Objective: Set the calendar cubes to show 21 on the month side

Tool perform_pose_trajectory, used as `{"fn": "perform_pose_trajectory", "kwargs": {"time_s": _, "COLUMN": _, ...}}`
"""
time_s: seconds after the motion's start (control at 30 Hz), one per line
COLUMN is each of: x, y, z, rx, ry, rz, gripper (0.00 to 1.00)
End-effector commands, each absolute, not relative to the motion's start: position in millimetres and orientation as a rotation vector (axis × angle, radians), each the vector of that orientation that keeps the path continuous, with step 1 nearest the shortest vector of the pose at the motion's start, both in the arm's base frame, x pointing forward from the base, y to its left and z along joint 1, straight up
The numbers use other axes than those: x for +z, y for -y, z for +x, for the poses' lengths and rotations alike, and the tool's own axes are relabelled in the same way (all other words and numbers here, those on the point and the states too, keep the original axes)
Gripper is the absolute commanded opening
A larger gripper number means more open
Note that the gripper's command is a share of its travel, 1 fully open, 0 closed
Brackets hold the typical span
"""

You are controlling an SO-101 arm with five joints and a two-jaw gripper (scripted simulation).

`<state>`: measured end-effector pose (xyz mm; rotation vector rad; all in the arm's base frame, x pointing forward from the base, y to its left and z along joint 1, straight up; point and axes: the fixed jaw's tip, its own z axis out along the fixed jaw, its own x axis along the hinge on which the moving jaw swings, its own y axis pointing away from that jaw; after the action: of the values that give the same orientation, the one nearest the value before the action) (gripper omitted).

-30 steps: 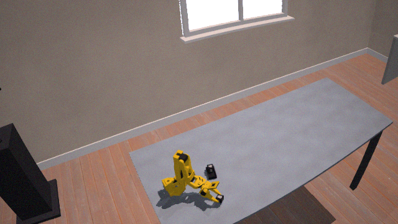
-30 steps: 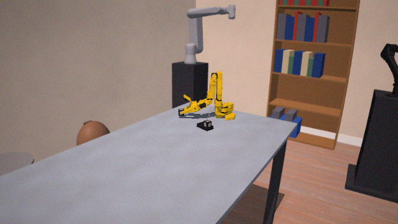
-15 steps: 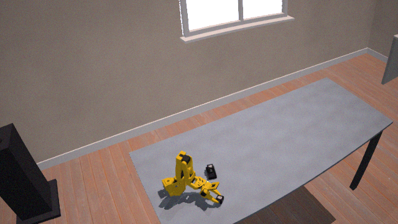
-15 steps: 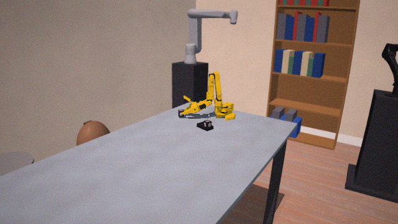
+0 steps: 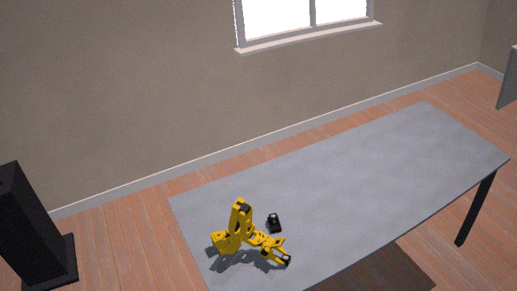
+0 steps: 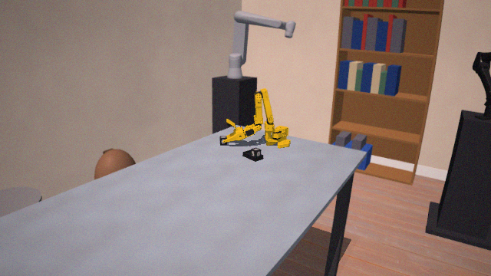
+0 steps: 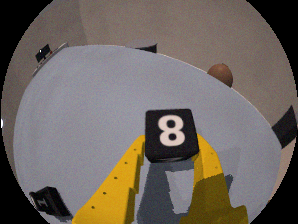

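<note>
You have the gripper (image 7: pixel 172 163) clamped on a black cube (image 7: pixel 172 135) showing a white 8, low over the table (image 5: pixel 363 170) near its short edge by the arm, while the tray (image 5: pixel 274 223) with the other cube sits close beside.

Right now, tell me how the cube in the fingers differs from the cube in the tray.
The held cube is clamped in the gripper, away from the tray; the other cube stands in the tray. The held cube shows an 8; the other's digit is too small to read. Both are black.
</note>
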<state>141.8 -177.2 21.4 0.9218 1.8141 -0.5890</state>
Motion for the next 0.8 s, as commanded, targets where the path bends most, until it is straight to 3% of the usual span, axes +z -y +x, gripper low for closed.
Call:
{"fn": "perform_pose_trajectory", "kwargs": {"time_s": 0.0, "x": 27.4, "y": 182.7, "z": 144.1, "rx": -0.616, "ry": -1.774, "rz": 0.898, "gripper": 0.00}}
{"fn": "perform_pose_trajectory", "kwargs": {"time_s": 0.77, "x": 24.2, "y": 182.7, "z": 144.1, "rx": -0.616, "ry": -1.774, "rz": 0.898, "gripper": 0.00}}
